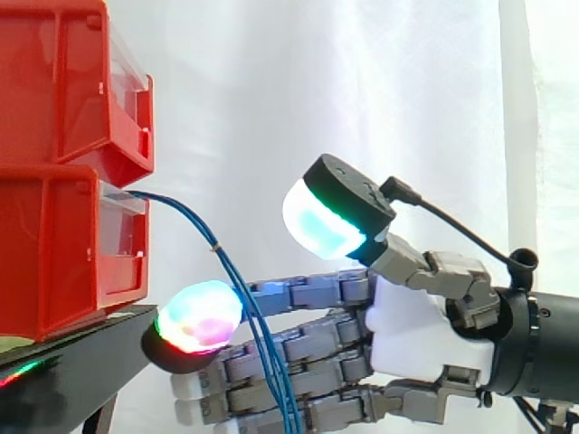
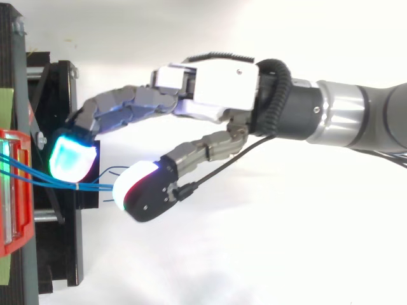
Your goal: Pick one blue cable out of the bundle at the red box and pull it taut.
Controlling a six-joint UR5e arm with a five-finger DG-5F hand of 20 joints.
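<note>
White curtain [image 1: 271,90], two red bins [image 1: 63,244], blue cables [image 1: 274,380]

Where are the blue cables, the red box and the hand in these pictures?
blue cables [image 1: 217,246]: side view, on the bundle where it bends down.
red box [image 1: 45,253]: side view, on the side wall of the lower box.
hand [image 1: 412,330]: side view, on its white palm.

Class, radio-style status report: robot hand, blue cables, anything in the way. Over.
Robot hand open, thumb raised. Blue cables hang slack from lower red bin, across the fingers, none pinched. No obstruction seen.
</note>
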